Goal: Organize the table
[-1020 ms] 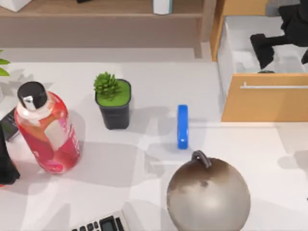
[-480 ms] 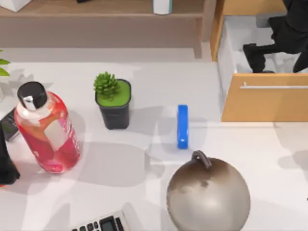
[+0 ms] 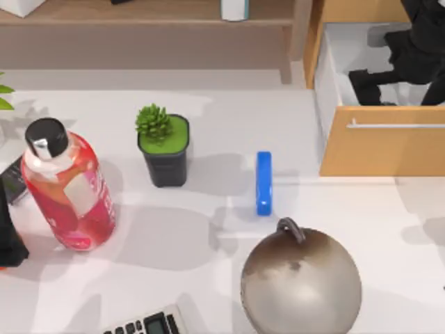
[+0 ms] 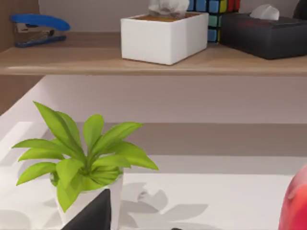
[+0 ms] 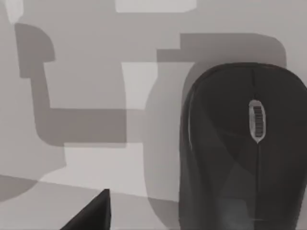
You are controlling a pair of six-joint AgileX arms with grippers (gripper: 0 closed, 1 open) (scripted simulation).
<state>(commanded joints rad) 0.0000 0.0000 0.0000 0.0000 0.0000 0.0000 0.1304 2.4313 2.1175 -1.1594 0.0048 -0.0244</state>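
On the bench (image 3: pixel 361 209), the bottle (image 3: pixel 66 188) stands left, the potted plant (image 3: pixel 164 149) beside it, the bar (image 3: pixel 263 182) farther right, the sphere (image 3: pixel 300 282) before it; the drawer (image 3: pixel 379 104) sits far right.

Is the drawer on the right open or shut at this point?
Open. The drawer is pulled out so its white inside shows from above, with the right gripper over it. A black mouse lies on that white floor.

Right black AgileX arm reaches in at top view's upper right, its end effector (image 3: pixel 372 87) pointing down. Left arm's black end effector (image 3: pixel 8 240) sits parked at the left edge.
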